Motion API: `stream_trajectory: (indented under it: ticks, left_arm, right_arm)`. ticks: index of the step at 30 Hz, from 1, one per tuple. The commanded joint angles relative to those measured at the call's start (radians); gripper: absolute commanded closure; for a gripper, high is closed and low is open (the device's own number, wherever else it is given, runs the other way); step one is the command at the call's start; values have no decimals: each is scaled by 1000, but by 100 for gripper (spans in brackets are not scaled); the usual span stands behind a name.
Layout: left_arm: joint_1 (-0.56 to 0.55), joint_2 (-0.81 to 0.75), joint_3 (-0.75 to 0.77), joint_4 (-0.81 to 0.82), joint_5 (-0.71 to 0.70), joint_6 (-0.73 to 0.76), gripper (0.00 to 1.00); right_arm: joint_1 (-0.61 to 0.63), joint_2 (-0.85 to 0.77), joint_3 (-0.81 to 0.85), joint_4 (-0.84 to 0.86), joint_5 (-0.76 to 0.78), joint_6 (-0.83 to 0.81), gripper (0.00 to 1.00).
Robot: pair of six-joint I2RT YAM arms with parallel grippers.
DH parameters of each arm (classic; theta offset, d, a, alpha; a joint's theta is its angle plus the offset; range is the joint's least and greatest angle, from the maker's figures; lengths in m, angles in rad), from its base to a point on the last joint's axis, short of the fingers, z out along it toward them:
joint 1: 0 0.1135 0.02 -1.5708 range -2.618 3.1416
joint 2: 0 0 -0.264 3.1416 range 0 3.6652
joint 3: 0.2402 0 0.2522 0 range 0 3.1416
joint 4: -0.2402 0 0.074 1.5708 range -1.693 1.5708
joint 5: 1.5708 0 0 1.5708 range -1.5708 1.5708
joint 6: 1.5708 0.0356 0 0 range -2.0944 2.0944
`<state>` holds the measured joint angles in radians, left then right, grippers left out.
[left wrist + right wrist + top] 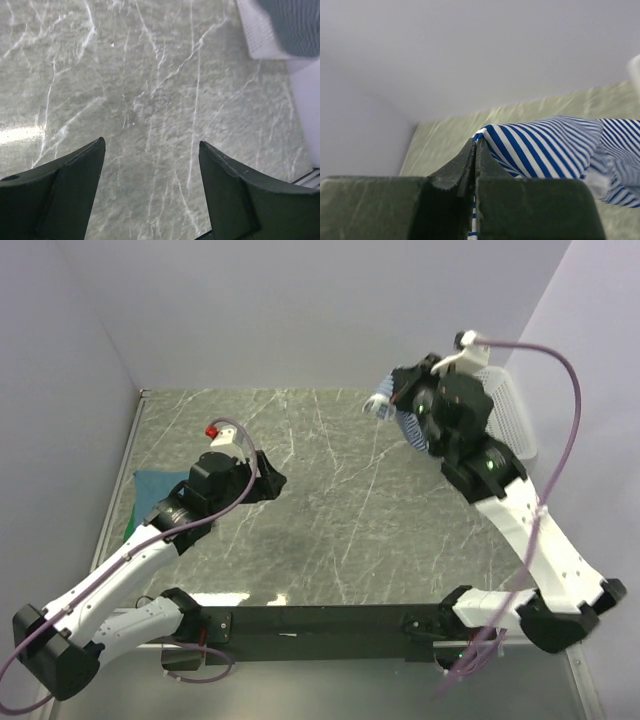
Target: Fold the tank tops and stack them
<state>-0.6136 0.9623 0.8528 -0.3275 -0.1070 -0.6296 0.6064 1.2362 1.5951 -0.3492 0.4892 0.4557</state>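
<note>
My right gripper is shut on the navy-and-white striped tank top and holds it in the air near the white mesh basket. In the right wrist view the striped top hangs from the closed jaws. A folded teal-blue top with a green top under it lies at the table's left, partly hidden by my left arm. My left gripper is open and empty over bare table.
The basket stands at the table's far right edge and shows in the left wrist view at the top right. Grey walls close the back and sides. A black rail runs along the near edge between the arm bases.
</note>
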Motion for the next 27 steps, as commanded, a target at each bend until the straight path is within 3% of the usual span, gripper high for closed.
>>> stream_trajectory:
  ticks: [1,5,10,15,20,22,23,27]
  left_arm:
    - [3,-63,12,7,-31,-31,20]
    - [3,-66,2,5,-40,-45,23]
    - [3,-57,-11,33,-20,-67,24]
    - [3,-33,-21,50,-10,-76,22]
    - [5,-7,-15,44,-49,-85,11]
    - [8,-8,-6,42,-57,-84,7]
    - [8,-8,-1,38,-59,-84,5]
    - [8,-10,8,34,-31,-87,6]
  right_arm:
    - [149,-111,-114,9,-15,15,100]
    - [345,-185,-110,-17,84,-21,100]
    - [434,-179,23,-119,120,-54,100]
    - [417,-141,3,-134,155,-58,100]
    - [182,-32,-17,-148,-43,26,100]
    - [88,21,-47,-137,-92,46,87]
    - [58,41,-56,-146,-145,55,76]
    - [7,74,-161,-154,-181,84,47]
